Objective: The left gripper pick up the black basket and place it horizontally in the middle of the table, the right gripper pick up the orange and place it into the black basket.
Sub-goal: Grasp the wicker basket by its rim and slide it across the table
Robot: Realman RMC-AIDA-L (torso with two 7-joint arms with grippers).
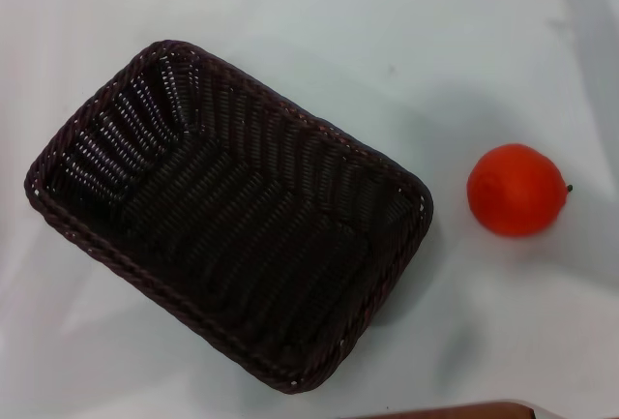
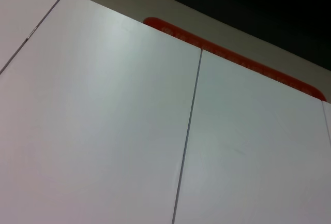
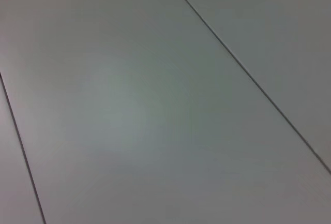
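The black basket (image 1: 232,211) lies empty on the white table (image 1: 387,32) in the head view, left of centre, turned diagonally with its long side running from upper left to lower right. The orange (image 1: 516,190) sits on the table to the right of the basket, apart from it, its small dark stem pointing right. Neither gripper shows in any view. The left wrist view and the right wrist view show bare white wall or ceiling panels with thin seams.
A red strip (image 2: 232,58) runs along the edge of the white panels in the left wrist view, with darkness beyond it. A brown edge (image 1: 455,411) shows at the bottom of the head view.
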